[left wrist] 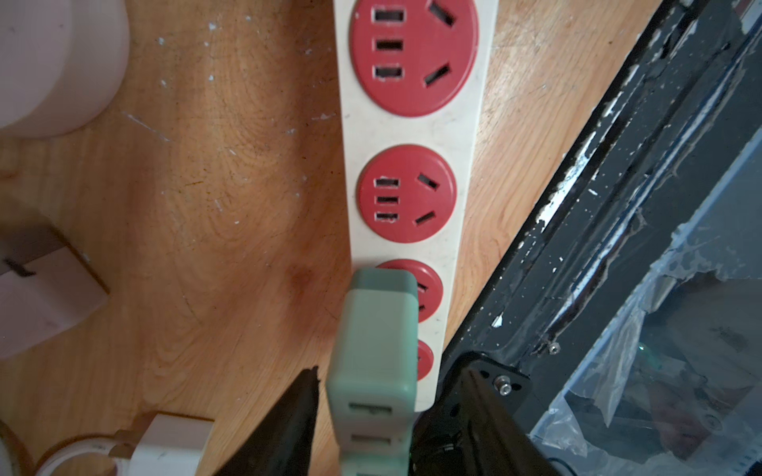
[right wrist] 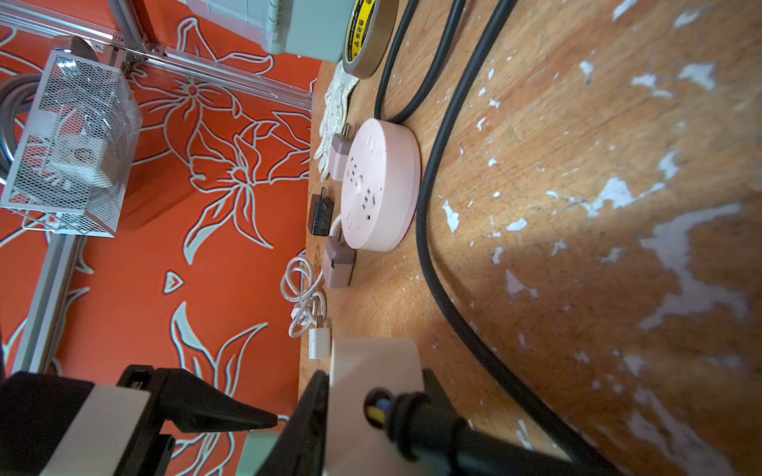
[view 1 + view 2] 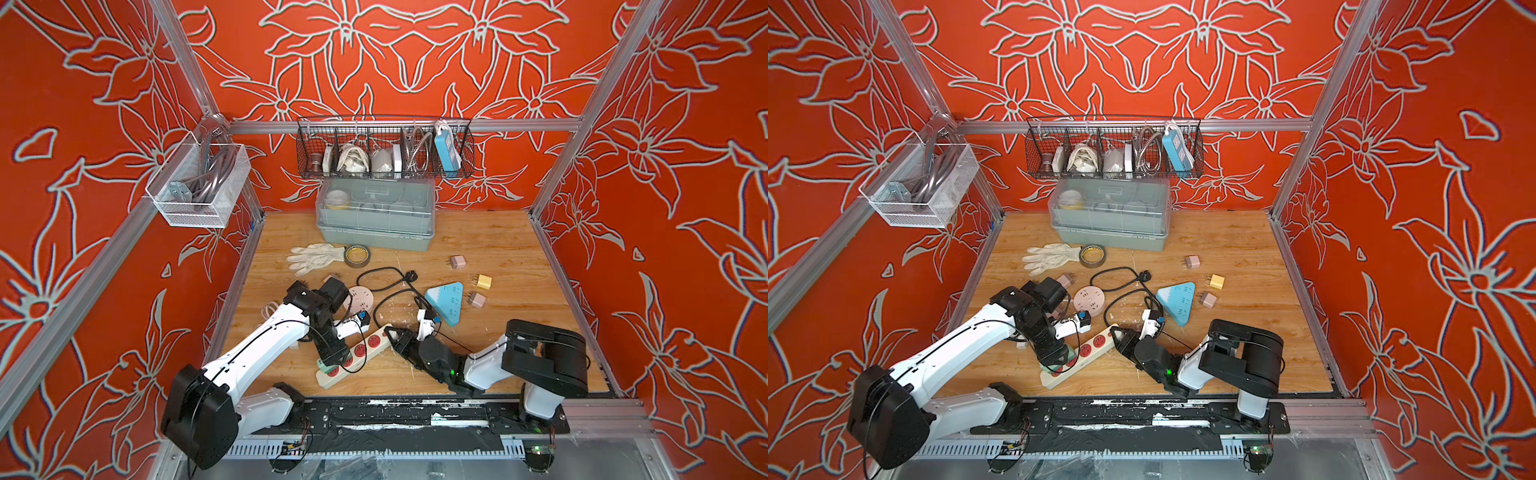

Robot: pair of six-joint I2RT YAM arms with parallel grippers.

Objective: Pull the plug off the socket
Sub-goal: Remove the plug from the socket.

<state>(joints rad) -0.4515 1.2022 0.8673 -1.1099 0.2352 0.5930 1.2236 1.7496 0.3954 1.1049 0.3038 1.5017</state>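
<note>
Now at the grip-and-pull step, judging by the layout. Lower centre of the left wrist view: left hand (image 1: 389,371) astride the green plug (image 1: 373,350), jaws apart, a sliver of desk (image 1: 226,206) showing beside one finger (image 1: 288,424), so no clamp on it. Plug over the third red socket (image 1: 431,288) of the white power strip (image 1: 410,132); seating of its pins impossible to tell. Further right, lower centre of the right wrist view: right hand (image 2: 373,375) closed on the strip's cable end, pinning it to the desk.

To do it well:
- Close squarely on the plug's flat sides, low near the strip.
- Pull straight along the pins, away from the strip face, with no twisting or rocking.
- Keep the strip pressed down to stop any lift with the plug.

Counts, left to right in a top view:
- one white glove (image 3: 316,257)
- one tape roll (image 3: 356,255)
- one pink round socket (image 3: 360,300)
- one black cable (image 3: 380,274)
- one blue triangular socket (image 3: 448,301)
- two mauve adapters (image 3: 457,261)
- one yellow adapter (image 3: 484,281)

Seen clearly only in the right wrist view, beside the pink round socket: two more mauve adapters, one black adapter (image 2: 321,214), one white charger (image 2: 319,344).

Red sockets in the left wrist view: four, two bare, two partly behind the plug. Plugs over the strip: one.
</note>
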